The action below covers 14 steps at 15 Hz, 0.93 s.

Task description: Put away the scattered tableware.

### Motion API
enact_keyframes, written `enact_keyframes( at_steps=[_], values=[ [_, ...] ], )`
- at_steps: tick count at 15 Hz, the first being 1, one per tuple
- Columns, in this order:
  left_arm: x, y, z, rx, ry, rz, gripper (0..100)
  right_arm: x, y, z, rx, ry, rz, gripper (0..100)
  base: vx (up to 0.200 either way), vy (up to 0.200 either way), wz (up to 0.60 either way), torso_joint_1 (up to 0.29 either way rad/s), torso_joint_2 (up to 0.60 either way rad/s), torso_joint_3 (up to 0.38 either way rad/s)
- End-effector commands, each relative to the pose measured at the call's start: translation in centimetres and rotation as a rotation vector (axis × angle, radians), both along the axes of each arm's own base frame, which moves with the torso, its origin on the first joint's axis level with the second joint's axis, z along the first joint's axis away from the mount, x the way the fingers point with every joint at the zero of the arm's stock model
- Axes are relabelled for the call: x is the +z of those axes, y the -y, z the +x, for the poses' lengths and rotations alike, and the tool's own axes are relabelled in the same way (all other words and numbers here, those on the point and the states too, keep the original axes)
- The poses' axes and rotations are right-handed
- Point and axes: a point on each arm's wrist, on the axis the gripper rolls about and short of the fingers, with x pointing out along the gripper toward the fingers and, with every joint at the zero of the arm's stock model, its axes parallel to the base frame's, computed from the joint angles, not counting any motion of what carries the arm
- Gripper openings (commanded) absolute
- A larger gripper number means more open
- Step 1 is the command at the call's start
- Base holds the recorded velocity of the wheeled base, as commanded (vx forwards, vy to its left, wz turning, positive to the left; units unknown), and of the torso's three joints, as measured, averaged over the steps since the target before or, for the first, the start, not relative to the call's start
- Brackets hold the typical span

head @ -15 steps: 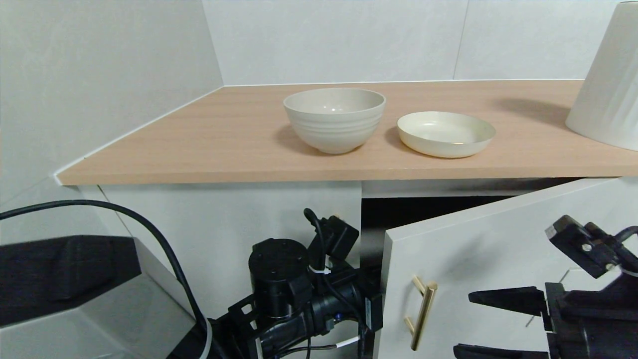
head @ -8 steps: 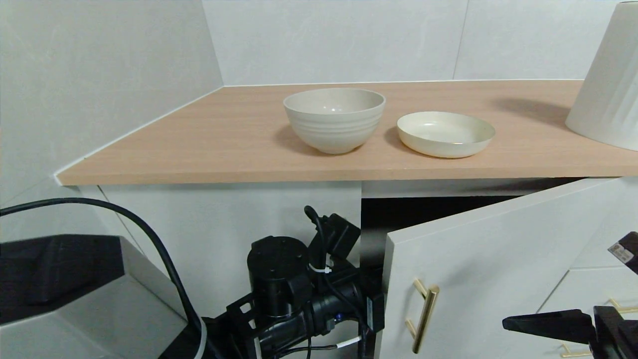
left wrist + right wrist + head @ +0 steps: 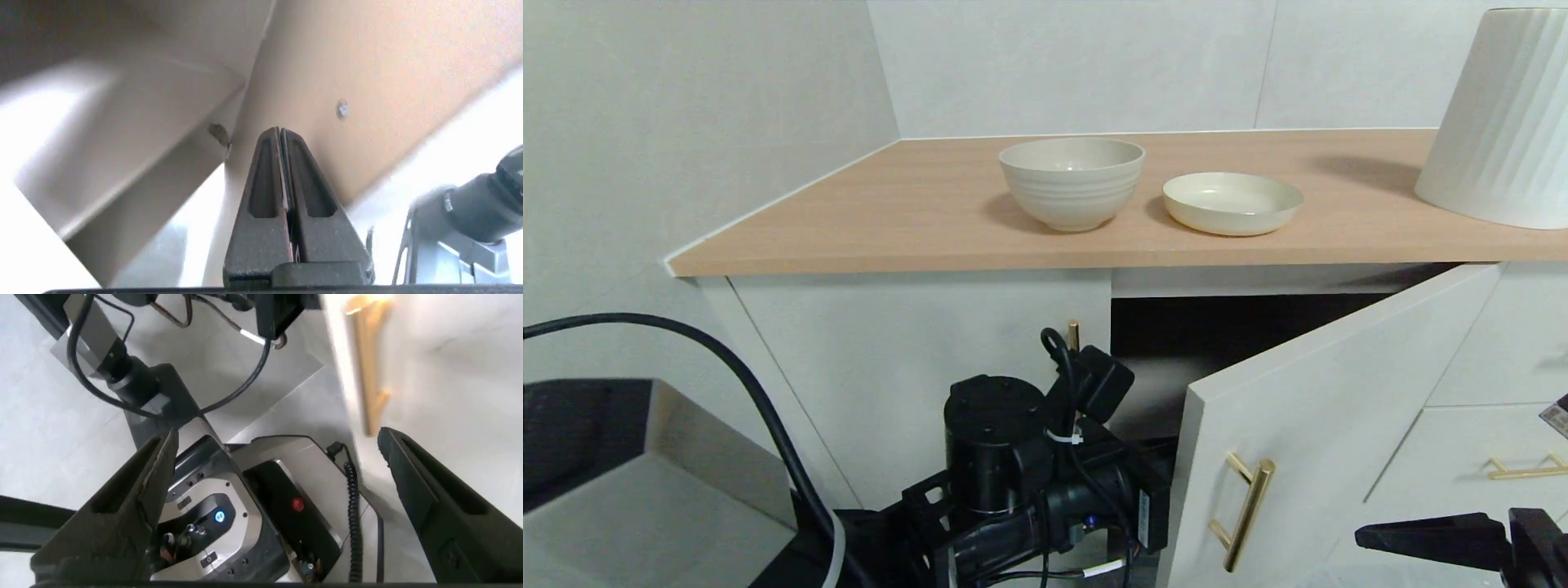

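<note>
Right claw (image 3: 270, 449) has dropped from in front of the door (image 3: 1323, 408) to the lower right, fingers wide apart, near the gold handle (image 3: 1245, 510). Head camera has shifted too. Left claw (image 3: 279, 139), fingers nearly closed, sits low by the door's free edge. Bowl (image 3: 1072, 181) and plate (image 3: 1231, 202) stand side by side, not touching, on the bench (image 3: 890, 220) above the open cupboard.

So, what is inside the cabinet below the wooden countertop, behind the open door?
A dark opening is visible behind the half-open white cabinet door; shadow and the door hide its contents.
</note>
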Motion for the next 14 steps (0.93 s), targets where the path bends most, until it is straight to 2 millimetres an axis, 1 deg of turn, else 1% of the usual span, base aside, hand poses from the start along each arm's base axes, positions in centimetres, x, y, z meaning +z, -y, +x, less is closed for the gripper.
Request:
enact_keyframes(
  at_steps=[1, 4, 9, 14],
  values=[
    [0.5, 0.4, 0.3, 0.002, 0.007, -0.011, 0, 0.0, 0.0, -0.2, 0.009, 0.003, 0.003, 100, 0.000, 0.000, 0.00, 0.000, 0.00, 0.000],
    [0.8, 1.1, 0.9, 0.003, -0.002, 0.000, 0, 0.1, -0.1, -0.3, 0.019, 0.008, 0.006, 100, 0.000, 0.000, 0.00, 0.000, 0.00, 0.000],
    [1.4, 1.3, 1.1, 0.004, -0.015, 0.014, 0, 0.0, -0.1, -0.4, 0.025, -0.008, -0.009, 100, 0.000, 0.000, 0.00, 0.000, 0.00, 0.000],
    [2.1, 1.8, 1.2, -0.002, -0.023, 0.019, 0, -0.1, -0.2, -0.6, 0.045, -0.009, -0.010, 100, -0.200, 0.000, 0.00, 0.004, 0.00, 0.004]
  ],
)
